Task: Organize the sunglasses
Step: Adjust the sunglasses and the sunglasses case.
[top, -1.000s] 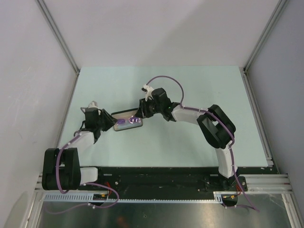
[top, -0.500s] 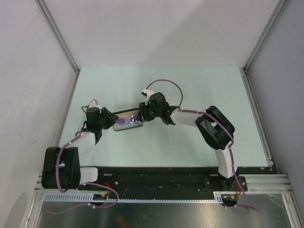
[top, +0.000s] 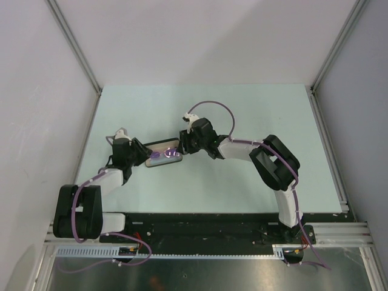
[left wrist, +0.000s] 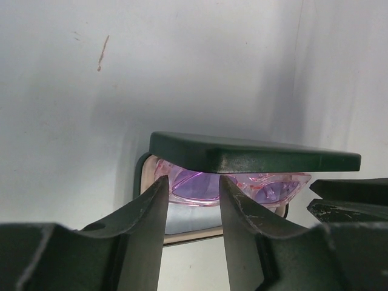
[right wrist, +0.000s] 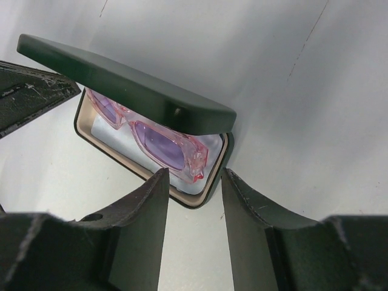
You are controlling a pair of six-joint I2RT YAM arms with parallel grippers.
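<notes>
Smooth, matte pale-green table (top: 242, 121). Dark, scuffed left gripper (left wrist: 193, 182) and right gripper (right wrist: 194, 176) at opposite ends of matte dark-green case (right wrist: 127, 88), both spread apart, grasping nothing. Oblong, rounded, lid half raised. Inside, glossy translucent pink sunglasses (right wrist: 159, 151), purple lenses.

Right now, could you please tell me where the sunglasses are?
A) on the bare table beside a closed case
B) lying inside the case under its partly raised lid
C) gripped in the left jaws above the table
B: the right wrist view shows the sunglasses lying in the case, with the lid tilted open above them.
</notes>
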